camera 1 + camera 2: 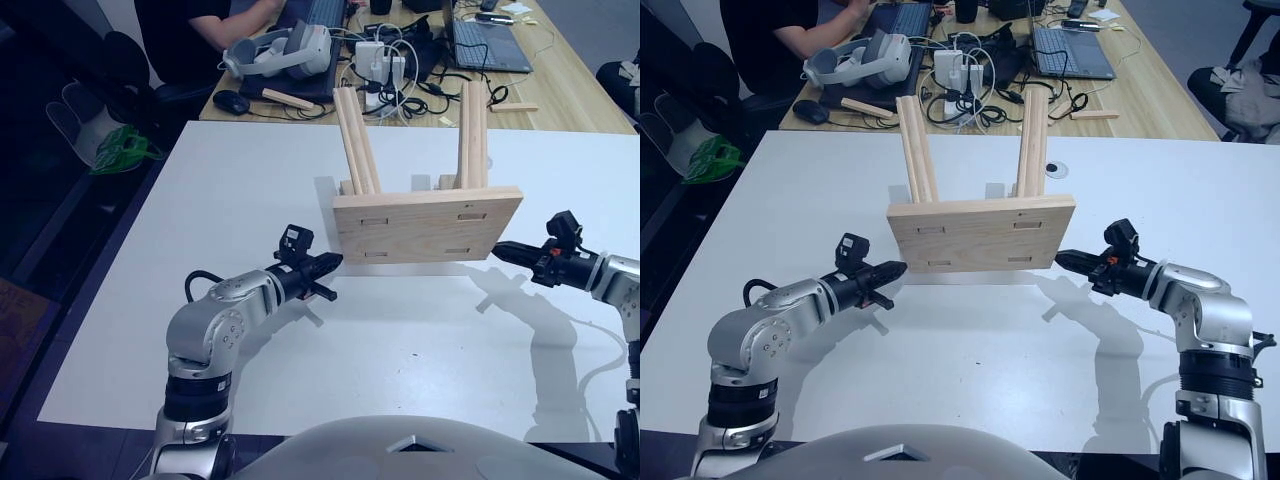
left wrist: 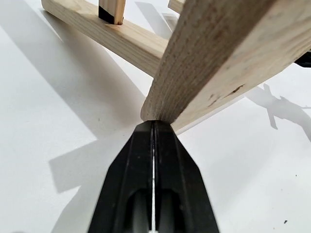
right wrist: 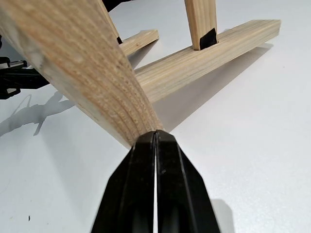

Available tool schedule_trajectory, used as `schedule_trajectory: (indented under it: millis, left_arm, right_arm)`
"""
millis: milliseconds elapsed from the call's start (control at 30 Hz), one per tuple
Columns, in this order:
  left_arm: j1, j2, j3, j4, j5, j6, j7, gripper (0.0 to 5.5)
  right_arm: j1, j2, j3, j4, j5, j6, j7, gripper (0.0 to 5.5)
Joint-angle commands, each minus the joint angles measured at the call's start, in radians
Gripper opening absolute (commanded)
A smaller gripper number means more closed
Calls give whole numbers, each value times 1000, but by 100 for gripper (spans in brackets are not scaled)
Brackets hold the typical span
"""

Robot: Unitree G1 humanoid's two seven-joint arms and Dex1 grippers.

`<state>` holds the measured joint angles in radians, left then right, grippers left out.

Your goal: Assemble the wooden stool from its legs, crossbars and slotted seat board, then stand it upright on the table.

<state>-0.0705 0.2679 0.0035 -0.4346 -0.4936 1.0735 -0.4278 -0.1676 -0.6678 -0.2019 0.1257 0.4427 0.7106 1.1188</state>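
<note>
- Two shut grippers flank the stool (image 1: 980,235), which is tilted mid-bench with its seat board off the table, nearer the far edge. Its seat board (image 1: 428,225) faces you and its legs (image 1: 357,140) point at the far edge.
- Your left gripper (image 1: 330,262) has its jaws pressed flat together, helping to hold the board up, with the tip touching the board's left end low down. Your right gripper (image 1: 503,250) matches it at the right end.
- Expect stiff, solid wood of moderate weight. The smooth end grain probably gives a pinched tip little purchase, so a squeeze from both ends could slip.
- The slotted joints may be only push-fit, so tip the stool gently.
- A surer hold would be jaws opened across the board's thickness, or around a leg beside a crossbar (image 3: 204,60).
- The white bench (image 1: 230,200) gives room toward its near edge.
- Beyond the far edge, a second bench carries a headset (image 1: 280,50), cables (image 1: 375,60), a laptop (image 1: 487,45) and a loose wooden piece (image 1: 288,98). The leg ends lie near these, so pivot toward yourself.
</note>
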Motion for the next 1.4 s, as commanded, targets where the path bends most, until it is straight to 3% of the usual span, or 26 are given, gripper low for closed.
schedule_trajectory:
  millis: [33,1167,1400]
  left_arm:
    - [-62,-71,-30,-58,-127,-14,-72,3]
    - [-151,-198,151,-81,-417,-87,-3,3]
    - [-157,-180,152,-72,-503,-118,46,3]
  right_arm:
    - [-51,53,22,-95,105,34,27,0]
    - [-159,135,-104,-267,337,238,-140,0]
    - [-194,157,-138,-272,372,271,-183,0]
